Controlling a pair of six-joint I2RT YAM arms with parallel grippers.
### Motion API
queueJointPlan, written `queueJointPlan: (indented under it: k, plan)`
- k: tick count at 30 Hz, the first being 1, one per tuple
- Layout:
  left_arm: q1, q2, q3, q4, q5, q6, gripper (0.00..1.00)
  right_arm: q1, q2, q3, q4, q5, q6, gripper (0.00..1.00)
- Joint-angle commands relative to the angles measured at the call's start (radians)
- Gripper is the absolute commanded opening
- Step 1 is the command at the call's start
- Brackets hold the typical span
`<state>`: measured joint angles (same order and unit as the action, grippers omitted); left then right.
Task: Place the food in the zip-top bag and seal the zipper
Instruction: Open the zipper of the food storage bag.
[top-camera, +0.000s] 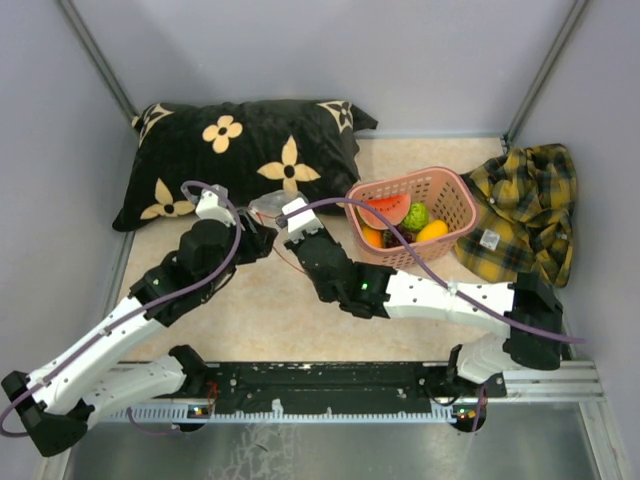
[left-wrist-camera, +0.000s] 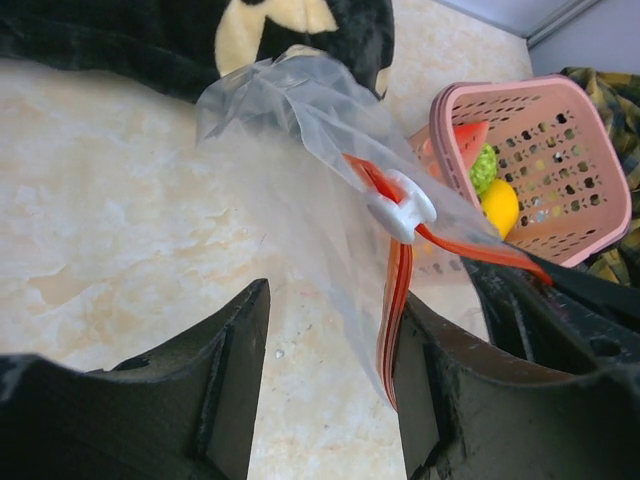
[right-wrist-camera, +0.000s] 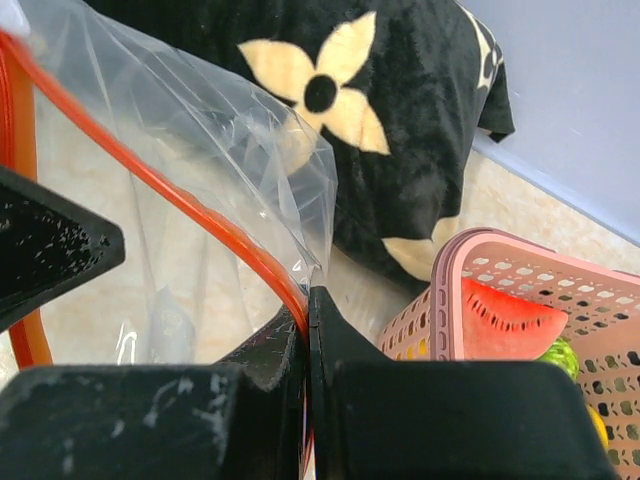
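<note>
Top view: the zip-top bag (top-camera: 268, 208) hangs at centre frame. The food (top-camera: 400, 218) lies in the pink basket (top-camera: 462, 195), right of centre.
Left wrist: my left hand (left-wrist-camera: 330, 300) stands half open around the bag.
Right wrist: my right hand (right-wrist-camera: 308, 300) pinches the zipper (right-wrist-camera: 150, 170).

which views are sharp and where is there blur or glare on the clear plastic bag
top external: even, soft light, all sharp, but the clear crinkly plastic bag barely shows; left wrist: the left gripper's black fingers are soft up close, the red-orange zipper strip and pink plastic basket crisp; right wrist: pale sheen streaks the bag, the black flowered pillow is sharp
</note>
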<state>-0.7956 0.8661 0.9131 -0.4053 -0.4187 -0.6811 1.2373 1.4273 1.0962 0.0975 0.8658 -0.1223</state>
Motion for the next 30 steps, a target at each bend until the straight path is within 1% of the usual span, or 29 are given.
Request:
queueJointPlan:
  k: [1, 4, 7, 13, 16, 18, 22, 24, 27, 30]
  plan:
    - [0.004, -0.014, -0.042, -0.050, -0.015, -0.016, 0.55, 0.010, -0.006, 0.058, 0.069, 0.028, 0.024, 0.00]
    - [0.003, -0.019, -0.068, -0.033, 0.011, -0.039, 0.54, 0.010, -0.006, 0.062, 0.063, 0.016, 0.049, 0.00]
    - [0.003, -0.014, -0.086, 0.013, 0.071, -0.051, 0.54, 0.010, 0.003, 0.071, 0.057, 0.013, 0.072, 0.00]
    - [0.003, 0.020, -0.103, 0.072, 0.141, -0.102, 0.56, 0.003, 0.022, 0.100, 0.025, 0.006, 0.145, 0.00]
    - [0.003, 0.032, -0.119, 0.099, 0.154, -0.131, 0.55, -0.004, 0.032, 0.115, -0.002, 0.002, 0.191, 0.00]
    - [0.003, 0.027, -0.134, 0.113, 0.151, -0.148, 0.53, -0.008, 0.037, 0.124, -0.025, 0.004, 0.215, 0.00]
    - [0.002, 0.002, -0.165, 0.131, 0.142, -0.162, 0.45, -0.036, 0.032, 0.124, -0.055, -0.007, 0.264, 0.00]
    - [0.001, -0.005, -0.156, 0.115, 0.143, -0.152, 0.36, -0.058, 0.022, 0.115, -0.076, -0.028, 0.289, 0.00]
    - [0.002, -0.006, -0.120, 0.037, 0.112, -0.127, 0.23, -0.090, 0.010, 0.103, -0.105, -0.052, 0.308, 0.00]
    - [0.002, -0.004, -0.080, -0.020, 0.076, -0.083, 0.17, -0.133, 0.001, 0.091, -0.146, -0.108, 0.341, 0.00]
